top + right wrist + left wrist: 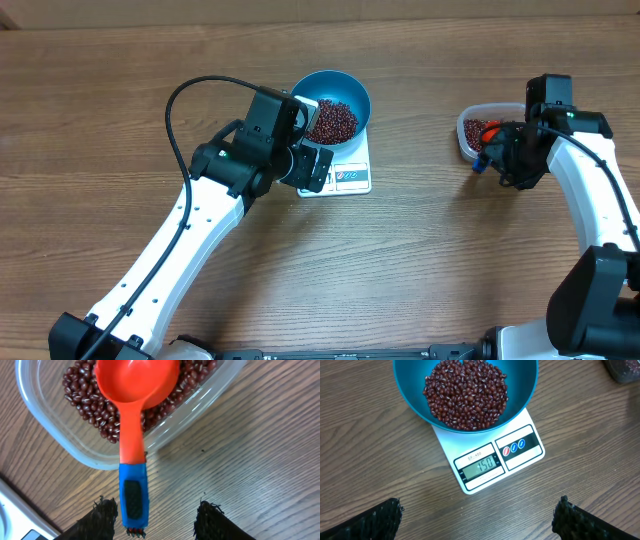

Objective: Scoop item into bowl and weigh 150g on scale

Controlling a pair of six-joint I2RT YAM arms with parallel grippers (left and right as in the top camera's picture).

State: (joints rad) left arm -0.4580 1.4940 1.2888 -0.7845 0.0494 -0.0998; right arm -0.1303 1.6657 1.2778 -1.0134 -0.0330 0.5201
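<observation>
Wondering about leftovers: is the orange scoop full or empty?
Empty: the orange scoop shows a bare cup, lying on beans in the tub.

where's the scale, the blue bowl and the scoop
scale (pixel 481 465): left wrist view, on its grey display
blue bowl (pixel 335 84): overhead view, on the bare inner wall
scoop (pixel 134 382): right wrist view, in its orange cup

Bowl (pixel 407 385) of beans (pixel 467 395) on scale (pixel 450 445), reading 150.

Brown wood-grain table (pixel 100 100) fills the view; light is even, soft.
</observation>
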